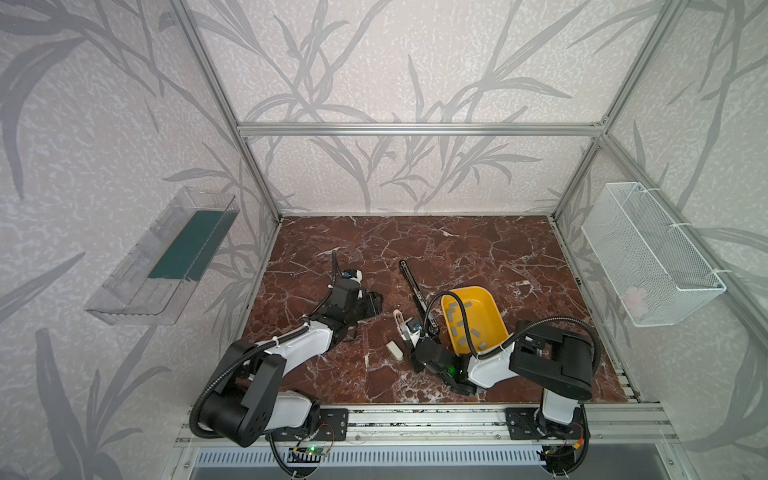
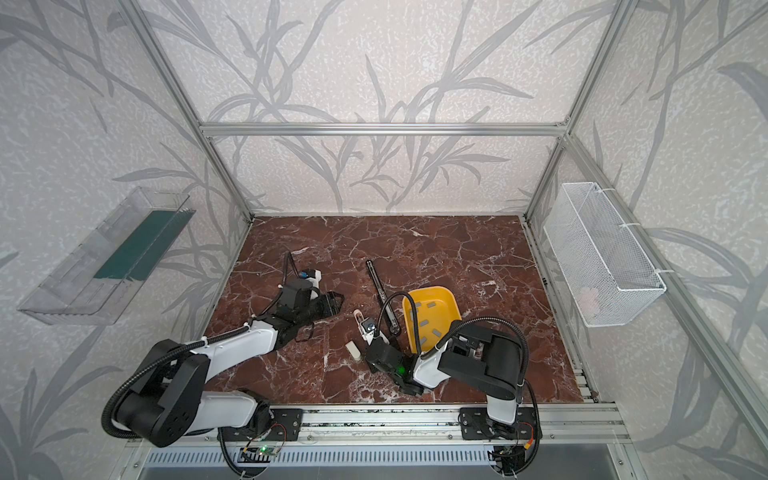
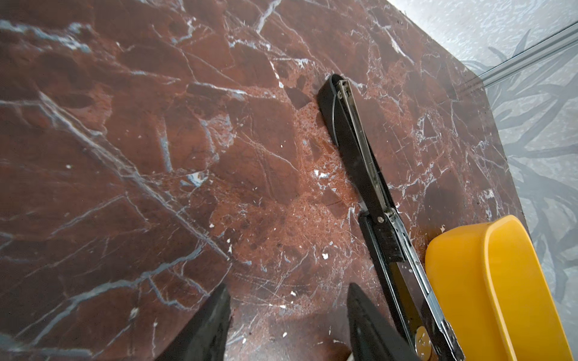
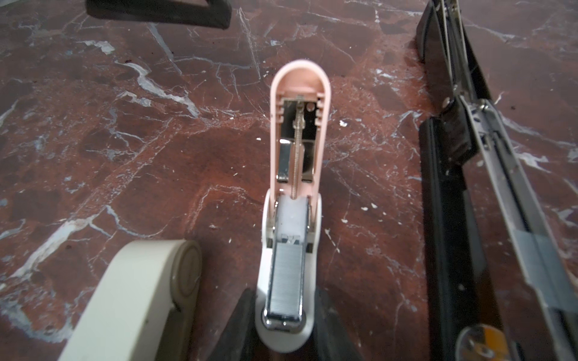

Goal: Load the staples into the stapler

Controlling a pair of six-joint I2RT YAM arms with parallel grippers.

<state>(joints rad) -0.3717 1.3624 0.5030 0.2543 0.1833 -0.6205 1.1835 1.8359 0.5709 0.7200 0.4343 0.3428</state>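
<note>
My right gripper is shut on the white base of a small pink-lidded stapler, which also shows in both top views. Its lid is swung open and a grey strip of staples lies in the magazine. More staples lie loose in a yellow tray. My left gripper hovers open over bare marble, left of a long black stapler that lies opened flat, with nothing between its fingers. It also appears in a top view.
A cream stapler lies shut on the marble beside the pink one. The yellow tray sits right against the black stapler. A clear bin hangs on the left wall and a white mesh basket on the right.
</note>
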